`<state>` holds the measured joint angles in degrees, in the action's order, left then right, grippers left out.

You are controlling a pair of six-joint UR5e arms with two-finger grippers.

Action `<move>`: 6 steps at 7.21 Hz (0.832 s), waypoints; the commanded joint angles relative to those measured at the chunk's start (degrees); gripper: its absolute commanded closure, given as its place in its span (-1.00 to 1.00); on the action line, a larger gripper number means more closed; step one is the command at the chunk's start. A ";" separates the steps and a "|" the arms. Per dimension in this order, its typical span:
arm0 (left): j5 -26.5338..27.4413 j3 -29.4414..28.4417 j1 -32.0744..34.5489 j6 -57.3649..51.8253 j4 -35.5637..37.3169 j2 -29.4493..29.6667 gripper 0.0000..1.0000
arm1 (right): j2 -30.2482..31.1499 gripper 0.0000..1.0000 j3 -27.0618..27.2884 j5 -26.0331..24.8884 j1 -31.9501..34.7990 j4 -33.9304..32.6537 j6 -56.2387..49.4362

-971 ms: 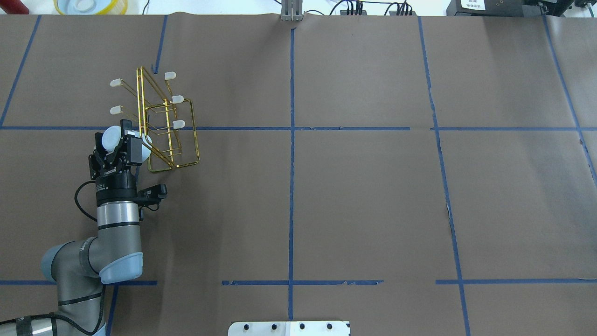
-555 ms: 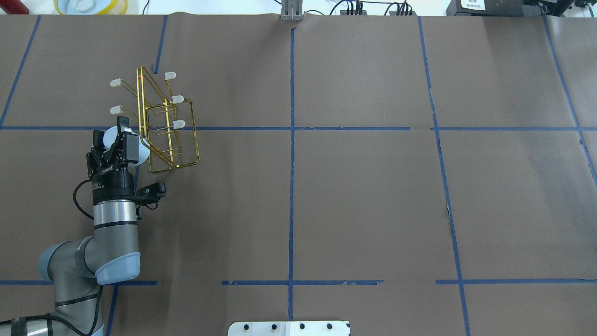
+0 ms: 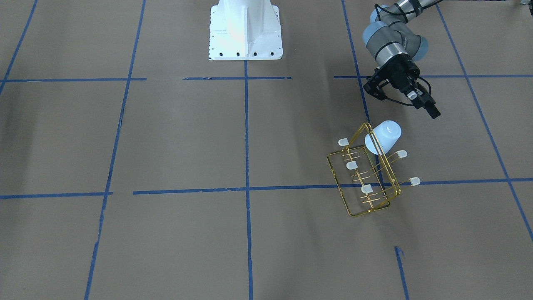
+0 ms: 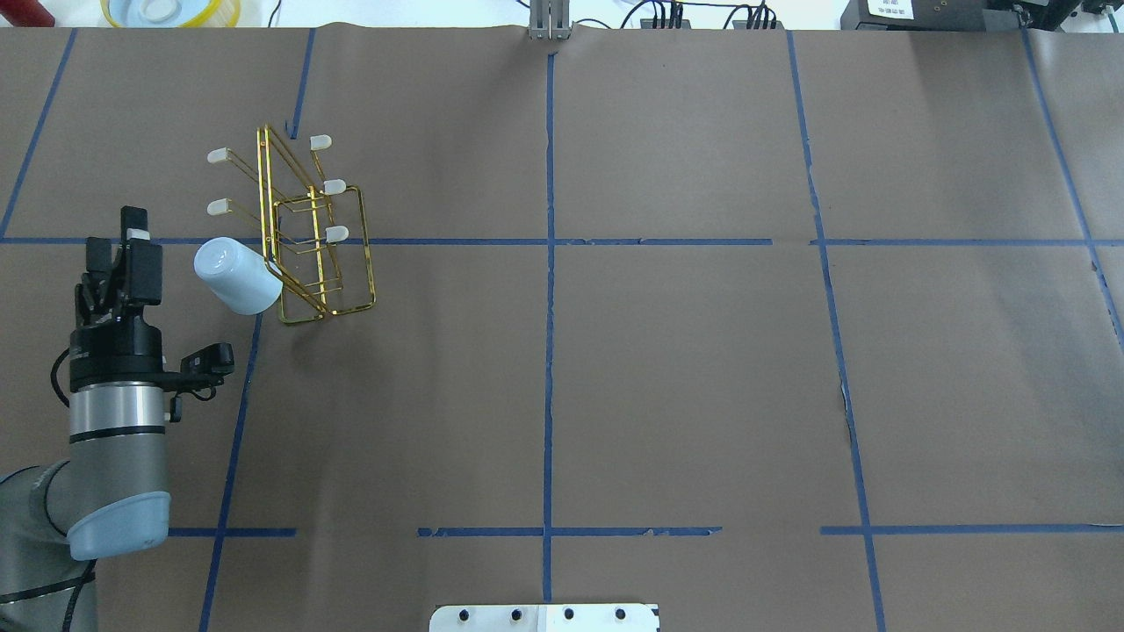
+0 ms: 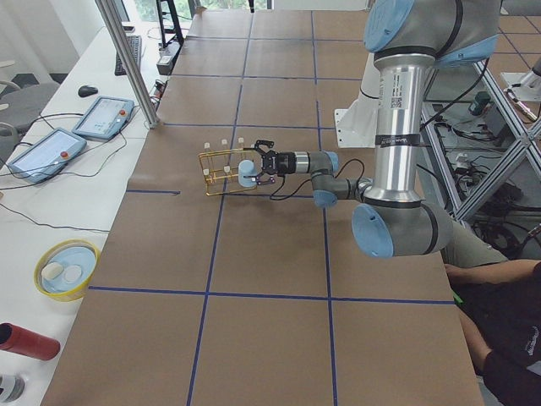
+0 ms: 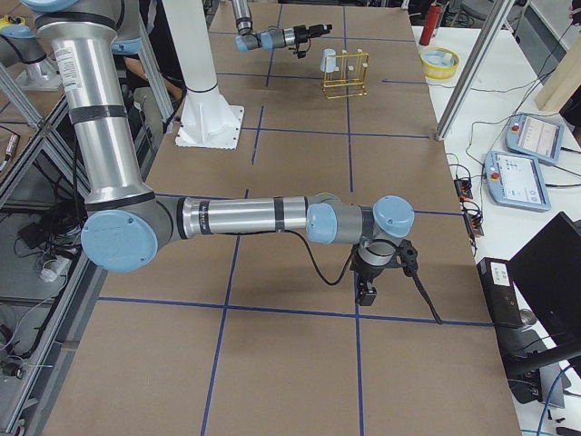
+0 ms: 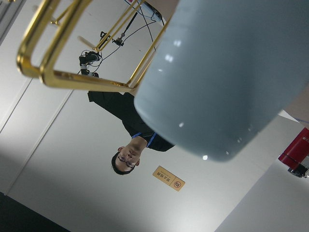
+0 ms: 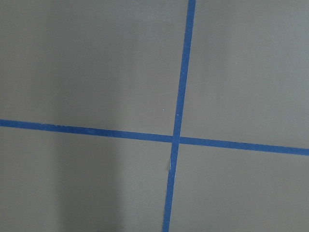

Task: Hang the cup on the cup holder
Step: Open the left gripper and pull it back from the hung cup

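Closest to you in the right-side view, the right gripper (image 6: 368,295) points down at a cross of blue tape lines (image 8: 175,139) on the brown paper-covered table (image 4: 685,377); you cannot tell whether its fingers are spread or pressed together. Over on the robot's left, the left gripper (image 4: 116,239) hangs with its fingers spread and nothing between them, near the small pale blue-white plastic tumbler (image 4: 235,274) but apart from it. That cup sits tilted, mouth against the near corner of the gold wire rack (image 7: 72,81), closed base aimed up and outward. Five whitish prong caps (image 4: 335,186) stand bare beyond it.
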<state>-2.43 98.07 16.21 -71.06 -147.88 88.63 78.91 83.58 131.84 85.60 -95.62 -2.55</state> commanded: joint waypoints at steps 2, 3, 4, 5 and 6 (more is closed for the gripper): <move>-2.55 4.49 0.31 3.18 -10.02 -2.59 -1.00 | 0.02 -1.00 0.00 0.00 -0.09 0.00 0.00; -3.10 5.46 0.31 8.69 -12.93 -2.76 -1.00 | 0.02 -1.00 0.00 0.00 0.00 0.00 0.00; -5.45 5.73 0.40 15.53 -16.61 -3.29 -1.00 | 0.02 -1.00 0.00 0.00 0.00 0.00 0.00; -10.17 5.82 0.40 25.00 -20.30 -3.55 -1.00 | 0.02 -1.00 0.00 0.00 0.00 0.00 0.00; -14.40 6.60 0.58 33.53 -22.52 -4.42 -1.00 | 0.02 -1.00 0.00 0.00 -0.09 0.00 0.00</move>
<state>-11.94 103.98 16.66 -47.78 -167.04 85.00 78.93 83.58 131.84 85.58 -95.62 -2.55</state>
